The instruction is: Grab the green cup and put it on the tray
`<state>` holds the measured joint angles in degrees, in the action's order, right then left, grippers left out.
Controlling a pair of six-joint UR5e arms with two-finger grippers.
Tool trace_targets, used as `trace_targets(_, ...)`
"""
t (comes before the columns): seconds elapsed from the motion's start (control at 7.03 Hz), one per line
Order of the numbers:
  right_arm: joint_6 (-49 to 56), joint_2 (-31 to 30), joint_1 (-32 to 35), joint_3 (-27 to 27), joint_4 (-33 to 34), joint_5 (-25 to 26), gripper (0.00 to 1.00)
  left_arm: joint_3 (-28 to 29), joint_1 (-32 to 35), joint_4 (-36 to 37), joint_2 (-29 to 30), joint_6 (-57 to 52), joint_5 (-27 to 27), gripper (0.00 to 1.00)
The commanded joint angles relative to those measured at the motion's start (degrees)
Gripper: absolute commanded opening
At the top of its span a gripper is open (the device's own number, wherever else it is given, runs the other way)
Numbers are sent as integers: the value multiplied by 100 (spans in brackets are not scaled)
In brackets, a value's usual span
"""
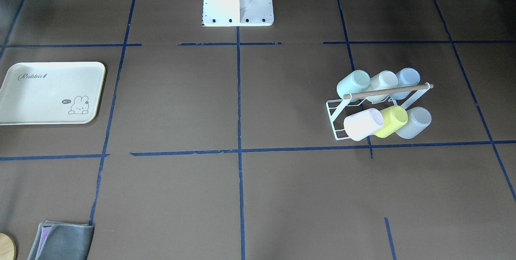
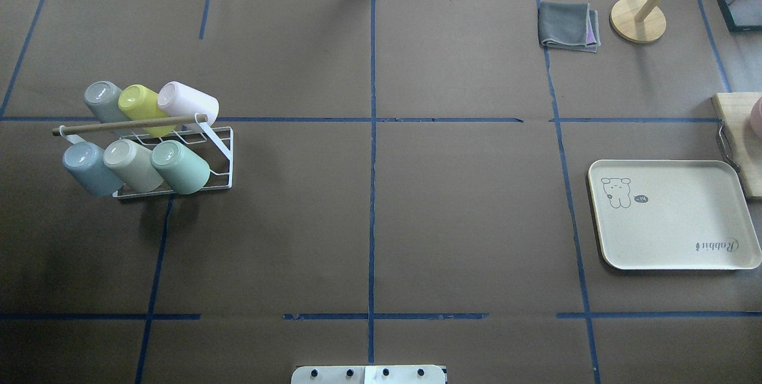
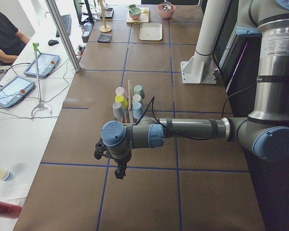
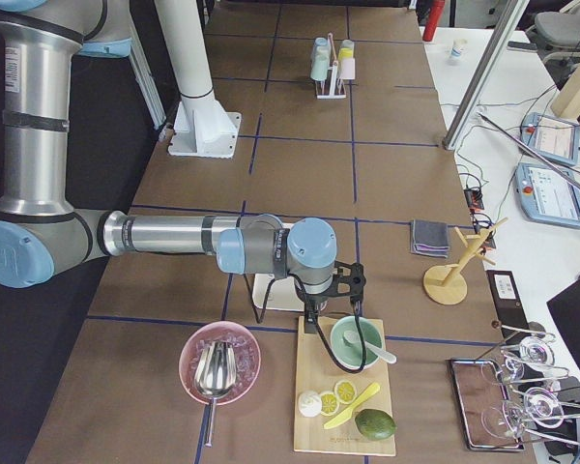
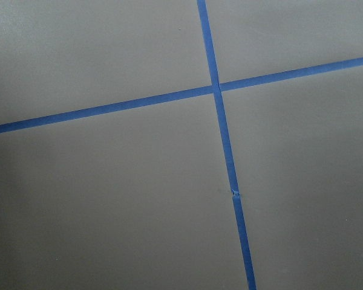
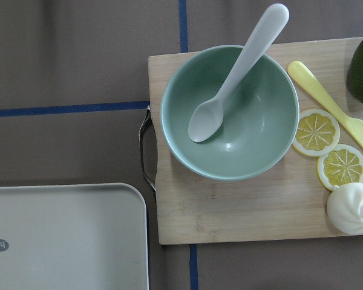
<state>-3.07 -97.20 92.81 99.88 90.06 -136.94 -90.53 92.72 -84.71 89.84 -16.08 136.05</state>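
Tray [image 2: 673, 241]: flat on counter [image 2: 464, 217], robot's right side. Green cup [image 2: 178, 166]: tilted on white wire rack [image 2: 230, 158], near row, beside beige cup [image 2: 134, 165], well apart from tray. Left gripper [image 3: 119, 172], right gripper [image 4: 315, 317]: jaws spread wide.

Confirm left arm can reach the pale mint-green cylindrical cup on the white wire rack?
Likely yes: the mint-green cup ends the robot-side row of the wire rack, on the left arm's half; nothing covers its free side.

Overhead and front views opposed, sharing tray [image 2: 673, 235], side views along table [image 2: 464, 205], wrist cameras close, downward
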Motion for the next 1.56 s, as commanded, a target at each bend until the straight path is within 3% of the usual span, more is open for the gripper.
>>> trace_targets(0.0, 0, -9, 1, -4, -6, 36, 100, 9, 0, -1, -2, 0, -9, 100)
trace_targets(0.85, 0, 0, 1, -4, -50, 45, 100, -44, -53, 42, 234, 0, -26, 100)
trace_targets(1.28, -551, 114, -113, 58, -42, -296, 100, -62, -61, 42, 534, -18, 0, 100)
trace_targets(1.42, -797, 114, -470, 40, -59, -420, 100, -79, -70, 42, 534, -9, 0, 100)
